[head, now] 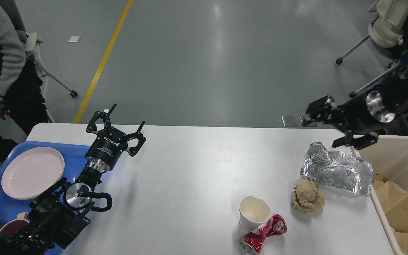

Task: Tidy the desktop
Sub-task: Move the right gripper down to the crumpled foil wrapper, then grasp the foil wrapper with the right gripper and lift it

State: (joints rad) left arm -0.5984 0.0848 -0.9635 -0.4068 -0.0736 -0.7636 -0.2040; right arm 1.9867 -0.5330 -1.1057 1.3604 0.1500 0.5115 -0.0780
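Our desktop (197, 177) fills the lower middle of the head view, a wide white top with rounded corners. Beyond its right edge stands the cream bin (398, 156), holding crumpled brown paper (400, 209) along its near side. At the left edge sits the blue tray (78, 156), carrying a pink plate (32, 172), with a pink bowl (11, 226) at its near end. On the desktop's right part lies a crumpled foil bag (336, 172), and just beside it, nearer us, a ball of brown paper (306, 200). Closer still stands a white paper cup (254, 212), upright and empty as far as we can see, with a crushed red can (262, 234) lying against its base. Our left gripper (117, 124) hovers over the desktop's far left corner, fingers spread and holding nothing. Our right gripper (326, 122) hangs above the far right corner, near the foil bag, its fingers apart and empty.
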